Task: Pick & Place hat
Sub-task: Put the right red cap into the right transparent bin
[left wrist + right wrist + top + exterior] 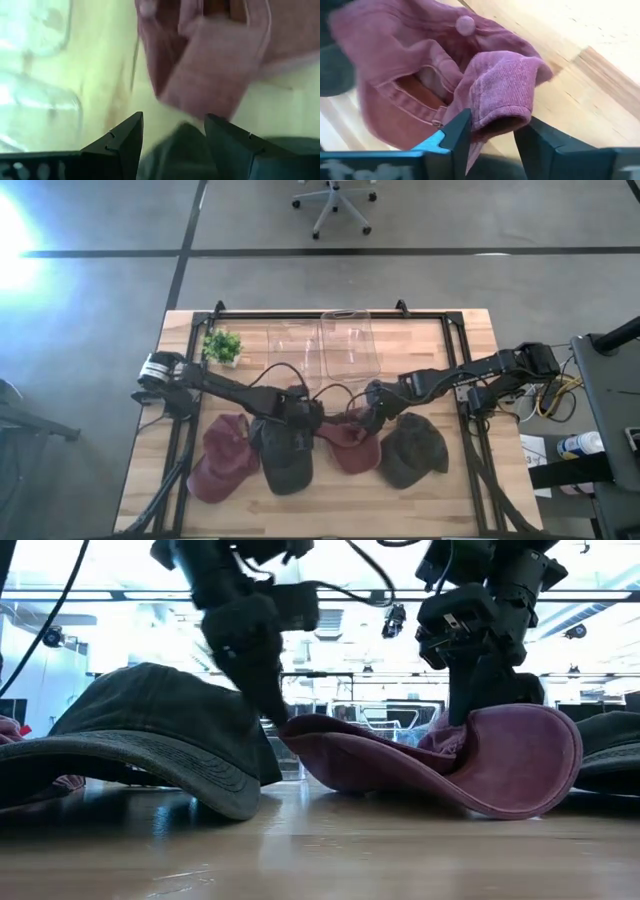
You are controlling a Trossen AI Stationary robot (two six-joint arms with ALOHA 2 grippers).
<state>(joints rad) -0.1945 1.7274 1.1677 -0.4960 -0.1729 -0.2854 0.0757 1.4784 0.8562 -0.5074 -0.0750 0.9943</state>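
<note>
The high view looks straight down on the whole tabletop (330, 490) from far above. The low view sits at tabletop level, very near the pink hat (450, 765), and faces the room behind. Each wrist view looks forward, very close, between its own fingers. All four views share this pink hat, at the middle of the frame.

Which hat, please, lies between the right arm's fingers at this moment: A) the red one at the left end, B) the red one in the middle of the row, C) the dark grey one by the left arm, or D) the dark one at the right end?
B: the right wrist view shows a fold of the middle red hat between the right gripper's fingers, and from above that gripper sits over this hat.
</note>
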